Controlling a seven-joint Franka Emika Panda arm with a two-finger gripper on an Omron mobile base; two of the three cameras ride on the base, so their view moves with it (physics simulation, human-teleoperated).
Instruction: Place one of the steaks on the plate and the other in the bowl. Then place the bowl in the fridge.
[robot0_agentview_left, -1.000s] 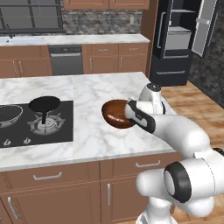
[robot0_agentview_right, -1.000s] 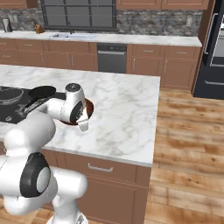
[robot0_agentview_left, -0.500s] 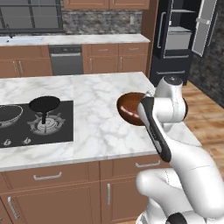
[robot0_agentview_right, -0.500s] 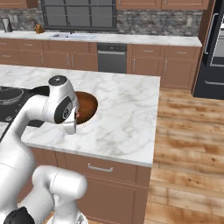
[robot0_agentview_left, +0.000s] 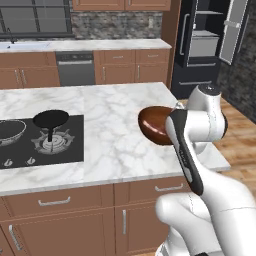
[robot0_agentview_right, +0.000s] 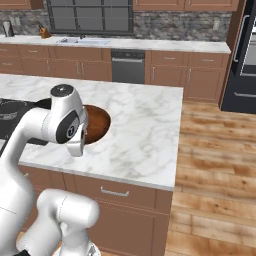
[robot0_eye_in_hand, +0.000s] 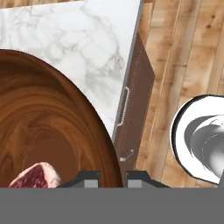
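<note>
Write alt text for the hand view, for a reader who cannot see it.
A glossy reddish-brown round bowl takes up the left of the frame, held at its rim by the shut pincer, with a small red raw steak lying inside near the bottom edge. Below it lie the white marble counter, a brown cabinet front with a grey handle and a wooden plank floor.

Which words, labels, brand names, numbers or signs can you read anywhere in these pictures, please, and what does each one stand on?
None: no readable text appears in any view.
The glossy reddish-brown round bowl, the tall black double-door fridge and the white marble counter carry no lettering.
The knobs along the front of the black cooktop may bear marks, but they are too small to tell.
</note>
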